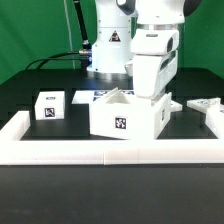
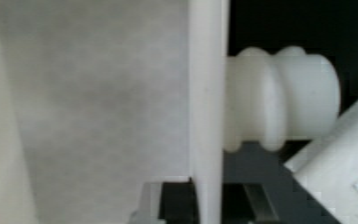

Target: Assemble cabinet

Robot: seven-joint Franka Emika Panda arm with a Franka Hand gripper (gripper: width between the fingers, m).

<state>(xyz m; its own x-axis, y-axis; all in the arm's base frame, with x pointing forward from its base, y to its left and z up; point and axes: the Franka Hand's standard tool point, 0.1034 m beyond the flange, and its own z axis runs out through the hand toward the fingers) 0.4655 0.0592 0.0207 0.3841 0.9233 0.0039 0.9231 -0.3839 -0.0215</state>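
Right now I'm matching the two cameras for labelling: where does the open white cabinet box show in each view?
Exterior view: the open white box stands in the centre, just behind the low rim wall, with the gripper at its rear wall.
Wrist view: seen close up, it fills most of the picture, and its thin wall edge runs into the gripper.
Shared landmark: the gripper, shut on that wall edge.

Cabinet parts ring the open box (image 1: 122, 117) on the surface (image 1: 30, 85).
Small block (image 1: 48, 105) at the exterior view's left of it, flat piece (image 1: 205, 103) at the right, marker board (image 1: 95, 95) behind, rim wall (image 1: 110, 152) in front.
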